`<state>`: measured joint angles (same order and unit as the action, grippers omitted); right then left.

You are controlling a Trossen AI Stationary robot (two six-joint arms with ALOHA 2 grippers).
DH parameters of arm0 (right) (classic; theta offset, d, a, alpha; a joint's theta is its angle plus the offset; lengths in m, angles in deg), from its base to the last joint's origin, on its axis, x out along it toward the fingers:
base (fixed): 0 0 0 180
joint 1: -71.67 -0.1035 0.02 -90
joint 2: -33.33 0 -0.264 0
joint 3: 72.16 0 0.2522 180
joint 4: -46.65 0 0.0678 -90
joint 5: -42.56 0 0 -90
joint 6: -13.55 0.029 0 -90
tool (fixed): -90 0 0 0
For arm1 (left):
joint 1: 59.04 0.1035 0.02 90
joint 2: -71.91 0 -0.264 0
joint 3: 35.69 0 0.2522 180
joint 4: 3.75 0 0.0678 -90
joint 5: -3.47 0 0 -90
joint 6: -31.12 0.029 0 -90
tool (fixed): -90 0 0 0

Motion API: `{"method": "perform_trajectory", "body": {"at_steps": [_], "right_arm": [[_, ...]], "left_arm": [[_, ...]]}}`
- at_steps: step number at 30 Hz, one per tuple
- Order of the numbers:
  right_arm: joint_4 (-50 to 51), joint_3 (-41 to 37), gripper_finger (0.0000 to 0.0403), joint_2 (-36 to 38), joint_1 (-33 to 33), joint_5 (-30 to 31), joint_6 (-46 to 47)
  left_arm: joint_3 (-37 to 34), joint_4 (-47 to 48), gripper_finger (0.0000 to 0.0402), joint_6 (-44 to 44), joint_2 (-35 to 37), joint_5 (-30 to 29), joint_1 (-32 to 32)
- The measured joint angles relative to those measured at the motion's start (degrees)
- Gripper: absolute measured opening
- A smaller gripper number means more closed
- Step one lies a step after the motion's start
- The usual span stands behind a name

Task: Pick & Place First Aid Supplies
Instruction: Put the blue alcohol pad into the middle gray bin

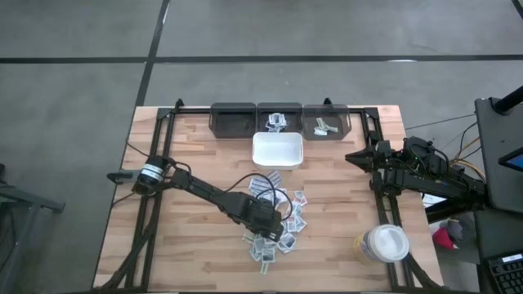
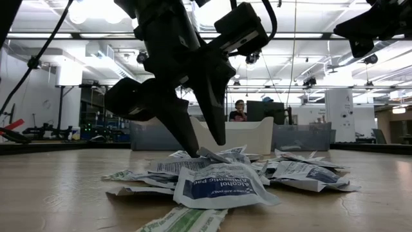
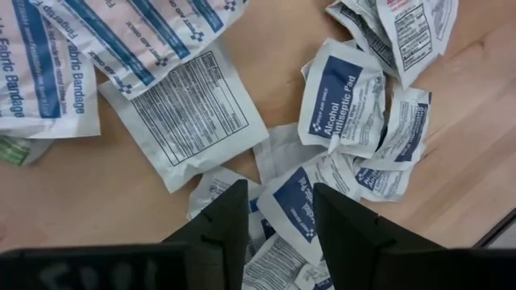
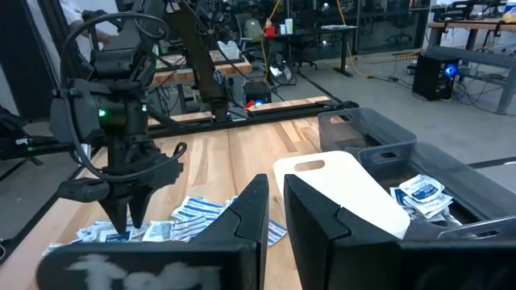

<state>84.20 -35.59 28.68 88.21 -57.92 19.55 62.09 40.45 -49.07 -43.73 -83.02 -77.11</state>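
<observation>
Green-printed white bandage packet [image 2: 222,187] lies nearest low camera, front of heap of small flat first aid packets [image 1: 274,220] on wooden desk [image 1: 180,261], middle toward near edge. Left hand [image 1: 274,231] hangs low over heap, fingers [image 3: 230,221] spread, tips touching packets, nothing gripped. Right hand [image 1: 353,157] waits by right edge, nearly closed, empty. Few packets already in dark bins [image 1: 282,119] along far edge; white square tray [image 1: 278,150] looks empty. Judgement: early, most packets left.
</observation>
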Motion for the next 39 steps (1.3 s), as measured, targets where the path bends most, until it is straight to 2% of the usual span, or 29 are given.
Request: {"method": "perform_trajectory", "body": {"at_steps": [13,26,39], "right_arm": [[0.0,-0.02,0.0038,-0.02,0.0,0.0,0.0],[-0.01,-0.02,0.0038,-0.02,-0.02,0.02,0.0],[0.0,-0.02,0.0038,-0.02,-0.02,0.04,0.0]], "left_arm": [[-0.6,-0.03,0.0127,-0.76,-0.07,0.48,0.07],[-0.87,-1.54,0.0043,-0.43,-0.07,-0.61,0.04],[-2.48,-2.53,0.0001,2.32,-0.11,-1.6,0.04]]}}
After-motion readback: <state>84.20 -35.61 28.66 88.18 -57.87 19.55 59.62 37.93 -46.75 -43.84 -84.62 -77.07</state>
